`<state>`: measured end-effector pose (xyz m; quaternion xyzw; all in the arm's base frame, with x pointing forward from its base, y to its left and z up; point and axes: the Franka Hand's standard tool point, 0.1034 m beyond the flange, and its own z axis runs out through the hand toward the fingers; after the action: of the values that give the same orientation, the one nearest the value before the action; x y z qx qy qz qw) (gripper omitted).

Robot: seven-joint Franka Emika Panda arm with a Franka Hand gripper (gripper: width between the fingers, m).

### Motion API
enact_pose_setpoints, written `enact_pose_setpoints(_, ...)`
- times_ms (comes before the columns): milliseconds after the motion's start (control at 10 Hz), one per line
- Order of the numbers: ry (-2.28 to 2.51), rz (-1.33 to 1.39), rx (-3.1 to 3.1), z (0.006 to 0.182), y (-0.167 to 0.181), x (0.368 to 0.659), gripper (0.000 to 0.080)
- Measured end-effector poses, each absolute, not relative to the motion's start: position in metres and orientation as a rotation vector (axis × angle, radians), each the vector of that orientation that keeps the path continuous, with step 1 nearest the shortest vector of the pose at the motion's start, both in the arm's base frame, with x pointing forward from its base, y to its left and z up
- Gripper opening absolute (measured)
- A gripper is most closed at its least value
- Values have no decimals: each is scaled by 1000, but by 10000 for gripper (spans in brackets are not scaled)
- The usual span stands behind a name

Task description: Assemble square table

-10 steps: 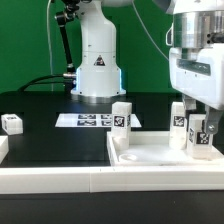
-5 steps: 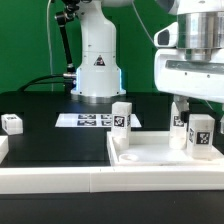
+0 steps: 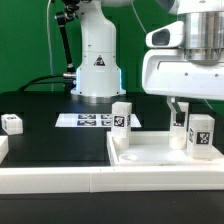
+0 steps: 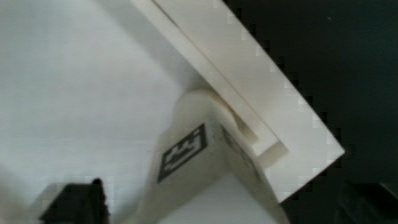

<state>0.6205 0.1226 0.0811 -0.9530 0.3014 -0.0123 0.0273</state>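
Three of the legs in sight on the table top (image 3: 150, 157), low and right of centre in the exterior view: near leg (image 3: 201, 135) at the right edge of the frame, far leg (image 3: 178, 126) just behind it toward the middle, corner leg (image 3: 121, 117) at the tray's back left corner. Leaves a loose leg (image 3: 11, 123) lying well apart at the far left on the black table (image 3: 40, 135), with the marker board (image 3: 88, 120) mid-frame behind. Places the gripper (image 3: 190, 108) in the upper right, around the near leg's upper end, fingers (image 4: 75, 200) spread wide and closed on nothing. Looks down in the wrist view onto a tagged leg, most likely the near one, standing in a corner against the raised rim (image 4: 240, 80). Puts that leg's upper end between the fingers, long axis upright and roughly in line with a descent. Calls, in all likelihood, for either closing the fingers to grasp and turn the leg, or a move off toward the loose one; cannot tell from here whether the near leg is fully seated.
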Motion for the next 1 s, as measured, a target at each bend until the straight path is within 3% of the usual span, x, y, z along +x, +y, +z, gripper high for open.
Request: enact_pose_setpoints(1000,60,-63,-3108,81,119,621,649)
